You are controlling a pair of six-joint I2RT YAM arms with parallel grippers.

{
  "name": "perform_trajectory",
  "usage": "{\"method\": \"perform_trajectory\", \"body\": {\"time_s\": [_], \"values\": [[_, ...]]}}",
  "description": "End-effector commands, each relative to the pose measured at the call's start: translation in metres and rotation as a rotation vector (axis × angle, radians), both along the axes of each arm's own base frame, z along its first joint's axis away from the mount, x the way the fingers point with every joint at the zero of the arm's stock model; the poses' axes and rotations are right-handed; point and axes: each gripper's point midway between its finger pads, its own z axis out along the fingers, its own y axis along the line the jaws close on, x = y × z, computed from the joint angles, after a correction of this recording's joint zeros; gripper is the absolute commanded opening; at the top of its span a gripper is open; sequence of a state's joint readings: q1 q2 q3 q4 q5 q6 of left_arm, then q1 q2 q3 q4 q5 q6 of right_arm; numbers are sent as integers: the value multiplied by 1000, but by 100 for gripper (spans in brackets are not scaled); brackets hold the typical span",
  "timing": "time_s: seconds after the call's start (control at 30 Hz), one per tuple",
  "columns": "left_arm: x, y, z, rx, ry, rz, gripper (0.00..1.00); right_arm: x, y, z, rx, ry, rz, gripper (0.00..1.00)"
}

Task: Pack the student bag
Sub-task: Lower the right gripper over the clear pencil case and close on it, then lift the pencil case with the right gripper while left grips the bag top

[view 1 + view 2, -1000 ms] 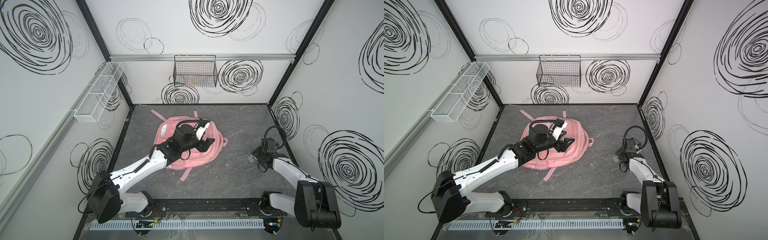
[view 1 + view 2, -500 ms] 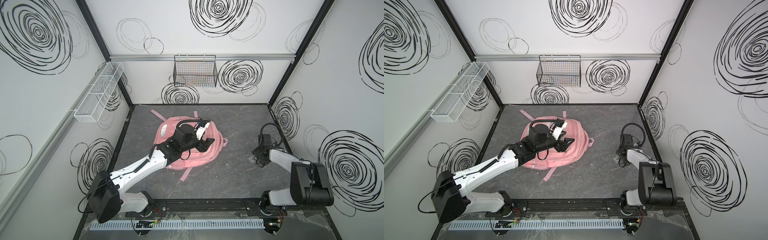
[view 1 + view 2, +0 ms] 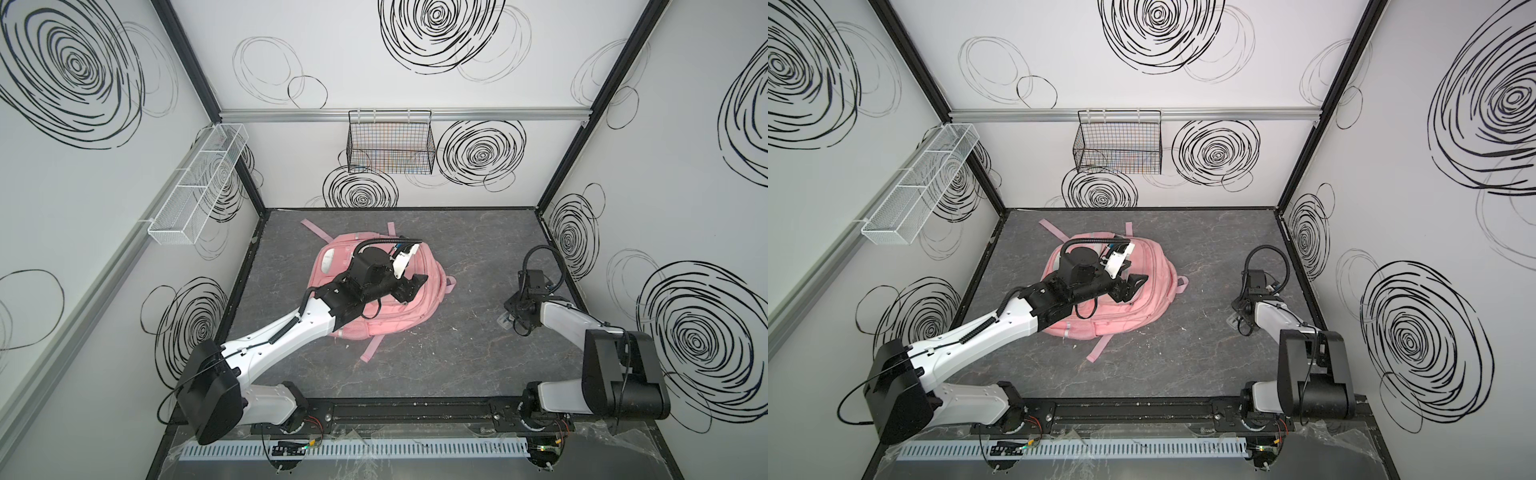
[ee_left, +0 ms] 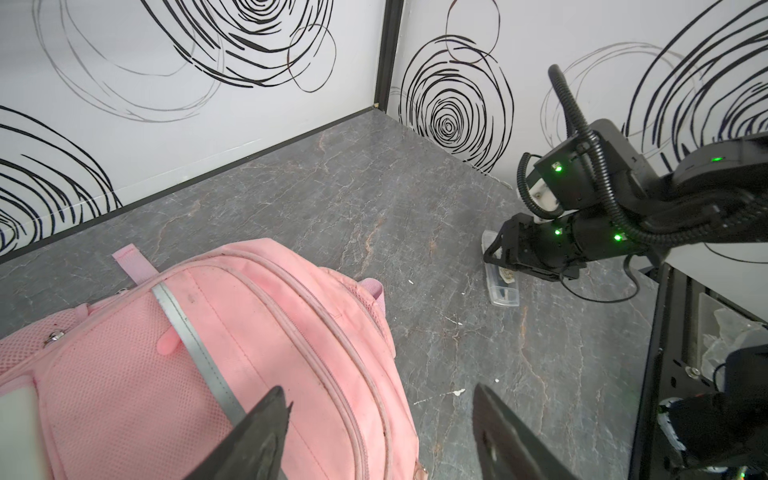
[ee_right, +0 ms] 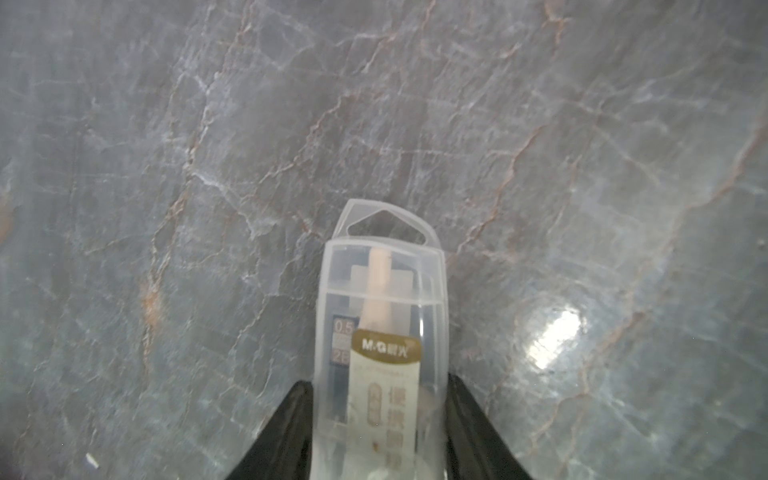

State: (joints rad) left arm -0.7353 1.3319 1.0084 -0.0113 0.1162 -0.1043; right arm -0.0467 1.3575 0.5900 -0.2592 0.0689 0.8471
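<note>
The student bag [image 3: 415,309] is lying flat mid-table. The left gripper [image 4: 380,399] is hovering over its 3 o'clock side, jaws wide, holding nothing. Farther toward 3 o'clock, the right gripper [image 5: 380,384] is pinching a clear case [image 5: 382,286] lying on the table [image 5: 166,166]; only the right wrist view is showing the lead tube [image 5: 343,343] and printed card [image 5: 384,374] inside. A wire basket [image 3: 390,145] is hanging at 12 o'clock.
</note>
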Motion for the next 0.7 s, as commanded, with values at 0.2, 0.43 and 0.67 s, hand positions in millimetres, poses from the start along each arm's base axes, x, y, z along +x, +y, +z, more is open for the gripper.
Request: {"method": "perform_trajectory", "body": {"time_s": [0.2, 0.43, 0.67], "values": [[44, 1, -26, 81, 92, 206, 72, 13, 24, 38, -10, -116, 114, 36], [82, 9, -70, 272, 172, 389, 73, 14, 57, 40, -15, -165, 209, 35], [96, 21, -95, 433, 177, 458, 74, -1, 26, 31, -143, -84, 140, 71]]}}
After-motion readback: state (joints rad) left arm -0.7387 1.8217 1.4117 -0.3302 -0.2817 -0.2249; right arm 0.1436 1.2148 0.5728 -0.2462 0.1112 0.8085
